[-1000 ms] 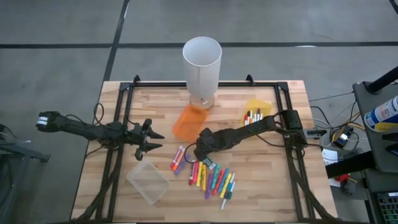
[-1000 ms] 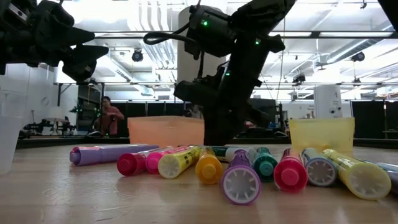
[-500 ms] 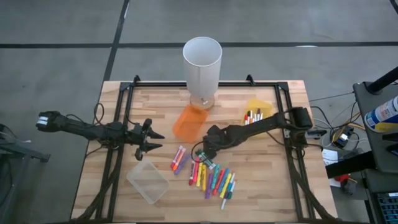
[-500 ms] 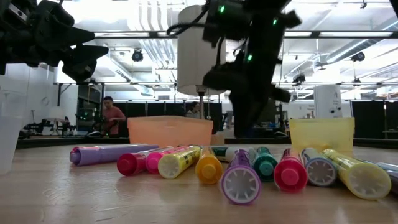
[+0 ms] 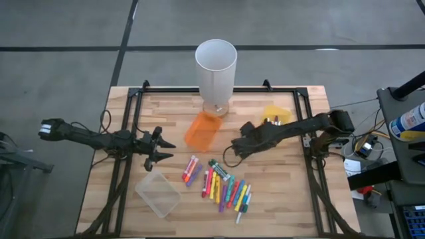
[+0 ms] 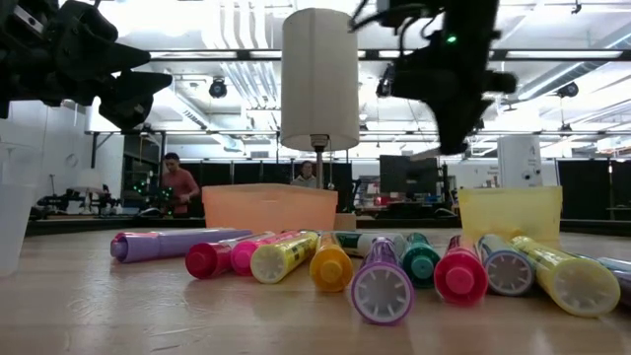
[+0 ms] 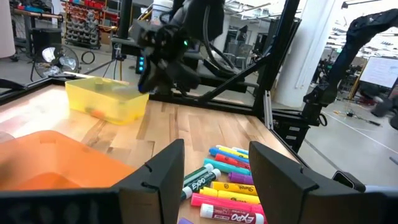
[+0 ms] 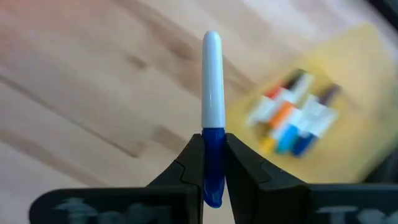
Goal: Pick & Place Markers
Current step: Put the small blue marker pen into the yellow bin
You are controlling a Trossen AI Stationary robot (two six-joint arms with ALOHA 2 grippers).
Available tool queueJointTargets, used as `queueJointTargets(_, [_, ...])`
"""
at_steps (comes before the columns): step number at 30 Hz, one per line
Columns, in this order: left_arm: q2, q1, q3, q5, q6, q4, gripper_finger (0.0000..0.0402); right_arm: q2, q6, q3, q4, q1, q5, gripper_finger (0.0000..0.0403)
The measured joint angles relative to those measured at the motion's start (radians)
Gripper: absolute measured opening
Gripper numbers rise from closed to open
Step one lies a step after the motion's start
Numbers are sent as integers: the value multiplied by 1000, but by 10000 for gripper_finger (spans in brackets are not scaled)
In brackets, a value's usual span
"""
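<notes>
Right gripper (image 5: 242, 141) is up off the surface (image 5: 166, 113), between the orange bin (image 5: 201, 131) and the yellow bin (image 5: 275, 118), and its jaws are pinched on a blue-and-white marker (image 8: 212, 118). The wrist view shows that marker clamped at its blue end, white end sticking straight out past the fingertips (image 8: 186, 163). Beyond it sits the yellow bin (image 8: 311, 112), already holding a few markers in mixed colours. In the low view the right gripper (image 6: 446, 89) hangs well above the wood, right of the tall white cylinder (image 6: 319, 79).

The loose pile of markers (image 5: 224, 187) lies toward the near edge of the surface, around the middle, with red and purple ones (image 5: 191, 169) just to its left. From table height they line up caps-forward: purple, two pink, yellow, orange, purple, green, red (image 6: 385, 271) and more.

Left gripper (image 5: 159, 147) waits over the left half of the surface, jaws spread, nothing between them. A clear bin (image 5: 158, 193) rests near the near-left corner.
</notes>
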Motion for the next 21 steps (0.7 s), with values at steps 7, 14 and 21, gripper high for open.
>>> queueJointTargets(7, [0,0,0,0,0,0,174,-81,145,-31,-186,0,47,33])
queueJointTargets(14, [0,0,0,0,0,0,174,-116,208,-163,-186,-29,49,42])
queueJointTargets(21, [0,0,0,0,0,0,174,-116,216,-268,-147,-92,43,45])
